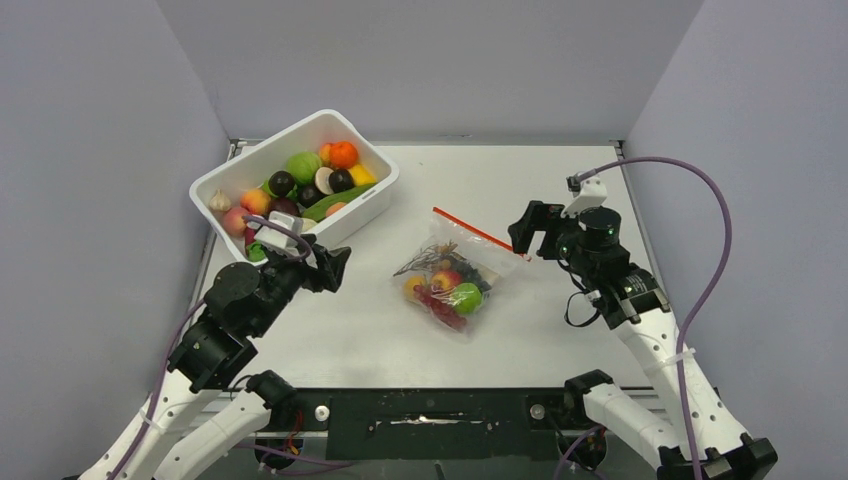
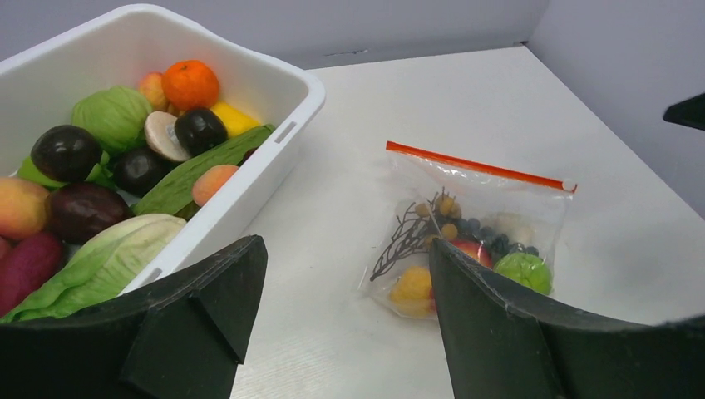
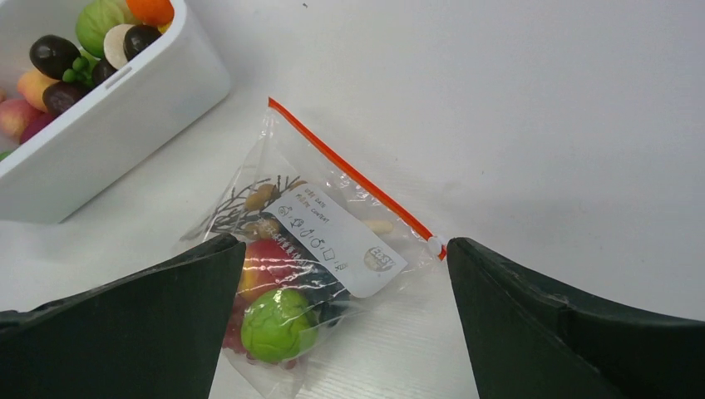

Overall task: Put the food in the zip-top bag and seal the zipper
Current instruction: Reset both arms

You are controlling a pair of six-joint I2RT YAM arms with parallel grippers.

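Worktop (image 1: 560,180), white, on which all items are carried. White bin (image 1: 365,208), at the far left, is filled with mixed food. The zip-top bag (image 1: 450,285) is laid flat at the centre, well apart from the bin, with several food pieces inside it. The zipper (image 3: 349,170) is turned toward the far right, its white slider (image 3: 434,244) at the end nearer the right arm; whether the mouth is sealed cannot be told.

Risk, as judged: the light, crinkly bag may be dragged across the worktop if the slider is pulled with the opposite corner unpinned.

The left end effector (image 2: 345,249) and the right end effector (image 3: 347,243) are both spread wide. Nothing is held or touched.
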